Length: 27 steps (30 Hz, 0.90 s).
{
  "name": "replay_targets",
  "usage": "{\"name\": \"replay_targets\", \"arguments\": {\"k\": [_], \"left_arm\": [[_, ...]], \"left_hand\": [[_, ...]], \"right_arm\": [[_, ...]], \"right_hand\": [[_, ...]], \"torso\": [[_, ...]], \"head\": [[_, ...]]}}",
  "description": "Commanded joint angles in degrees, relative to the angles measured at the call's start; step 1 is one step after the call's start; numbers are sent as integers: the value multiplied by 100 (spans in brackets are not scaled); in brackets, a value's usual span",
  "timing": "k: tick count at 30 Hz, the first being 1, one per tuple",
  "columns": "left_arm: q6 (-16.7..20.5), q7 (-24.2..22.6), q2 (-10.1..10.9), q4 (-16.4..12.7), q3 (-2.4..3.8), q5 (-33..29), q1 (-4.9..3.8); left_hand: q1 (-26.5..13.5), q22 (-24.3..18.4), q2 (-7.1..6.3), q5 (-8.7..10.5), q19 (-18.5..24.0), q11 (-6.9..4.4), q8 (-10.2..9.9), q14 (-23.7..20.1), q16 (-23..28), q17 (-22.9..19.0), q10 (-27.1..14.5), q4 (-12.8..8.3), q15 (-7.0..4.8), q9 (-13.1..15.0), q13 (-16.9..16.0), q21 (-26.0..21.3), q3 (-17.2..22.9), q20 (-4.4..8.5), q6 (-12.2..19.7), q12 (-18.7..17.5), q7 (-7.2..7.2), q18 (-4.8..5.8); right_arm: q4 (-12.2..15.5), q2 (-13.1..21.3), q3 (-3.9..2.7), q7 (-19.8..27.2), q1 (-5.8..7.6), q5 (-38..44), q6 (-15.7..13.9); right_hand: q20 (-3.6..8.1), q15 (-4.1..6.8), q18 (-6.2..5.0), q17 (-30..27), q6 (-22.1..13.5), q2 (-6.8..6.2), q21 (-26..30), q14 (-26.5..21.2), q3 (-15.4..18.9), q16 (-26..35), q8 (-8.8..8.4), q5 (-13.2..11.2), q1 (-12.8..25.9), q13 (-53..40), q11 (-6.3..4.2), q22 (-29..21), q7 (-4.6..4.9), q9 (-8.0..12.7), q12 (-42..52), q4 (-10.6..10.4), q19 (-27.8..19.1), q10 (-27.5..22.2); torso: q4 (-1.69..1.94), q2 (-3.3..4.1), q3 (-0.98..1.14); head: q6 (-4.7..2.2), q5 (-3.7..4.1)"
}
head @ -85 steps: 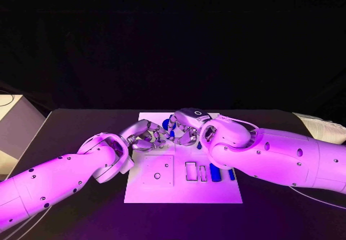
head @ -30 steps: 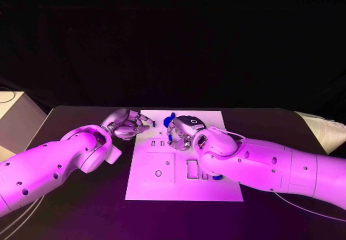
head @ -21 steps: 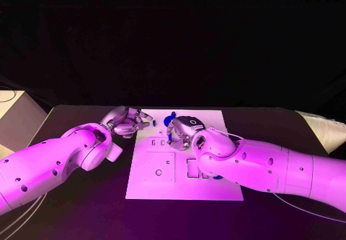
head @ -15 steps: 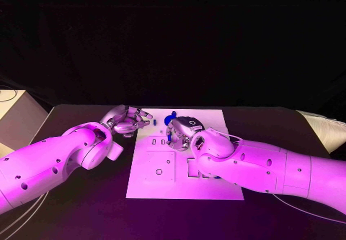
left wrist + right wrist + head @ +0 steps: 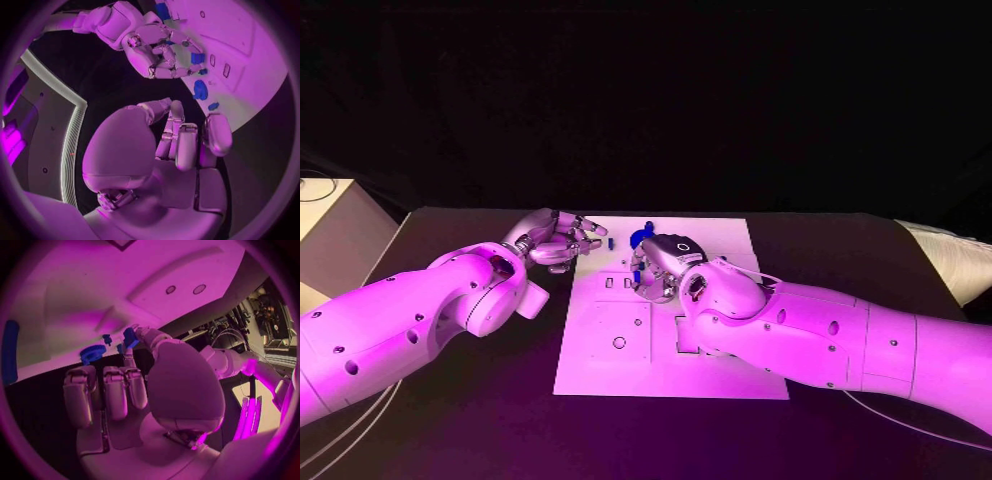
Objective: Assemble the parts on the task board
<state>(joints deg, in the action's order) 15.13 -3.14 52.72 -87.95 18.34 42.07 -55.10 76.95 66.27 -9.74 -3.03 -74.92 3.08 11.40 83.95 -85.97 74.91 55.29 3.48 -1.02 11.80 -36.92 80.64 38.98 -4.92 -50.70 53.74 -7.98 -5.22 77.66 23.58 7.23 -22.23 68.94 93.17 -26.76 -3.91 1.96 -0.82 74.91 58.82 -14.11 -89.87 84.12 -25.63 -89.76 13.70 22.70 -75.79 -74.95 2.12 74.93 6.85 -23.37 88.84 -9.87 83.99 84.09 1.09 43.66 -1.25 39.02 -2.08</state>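
Note:
The white task board [image 5: 721, 238] lies in the middle of the black table. My right hand [image 5: 661, 268] hovers over its far middle and pinches a small blue part [image 5: 130, 337] between thumb and a finger; the same part [image 5: 197, 58] is seen in the left wrist view. A round blue part [image 5: 640, 238] lies on the board just beyond that hand, with a tiny blue part [image 5: 615, 243] beside it. My left hand [image 5: 557, 240] sits at the board's far left corner, off its edge, fingers [image 5: 181, 140] curled in with nothing in them.
A square raised plate with a hole [image 5: 619, 335] and several slots mark the near half of the board. A long blue bar [image 5: 9, 352] lies on the board. A pale box [image 5: 329, 230] stands at the table's left edge.
The left hand has drawn away from the right hand to the board's far left corner. The right hand has kept hold of the blue part and shifted slightly left.

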Motion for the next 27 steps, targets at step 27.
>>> {"name": "replay_targets", "arguments": {"k": [27], "left_arm": [[-76,-11,-11,-15,5,-77,-1]], "left_hand": [[-43,11,-49,-5,34,0,-32,181,23,686,-45,10,51,-14,15,-26,27,-30,-3,12,-45,24]], "right_arm": [[-154,-104,41,-22,-90,222,-123]], "right_hand": [[-28,-17,82,1509,-18,-9,-13,588,-20,-24,16,-20,-7,-1384,7,1507,-14,-8,-9,-13,601,467]], "torso": [[-10,0,1]], "head": [[49,-32]]}}
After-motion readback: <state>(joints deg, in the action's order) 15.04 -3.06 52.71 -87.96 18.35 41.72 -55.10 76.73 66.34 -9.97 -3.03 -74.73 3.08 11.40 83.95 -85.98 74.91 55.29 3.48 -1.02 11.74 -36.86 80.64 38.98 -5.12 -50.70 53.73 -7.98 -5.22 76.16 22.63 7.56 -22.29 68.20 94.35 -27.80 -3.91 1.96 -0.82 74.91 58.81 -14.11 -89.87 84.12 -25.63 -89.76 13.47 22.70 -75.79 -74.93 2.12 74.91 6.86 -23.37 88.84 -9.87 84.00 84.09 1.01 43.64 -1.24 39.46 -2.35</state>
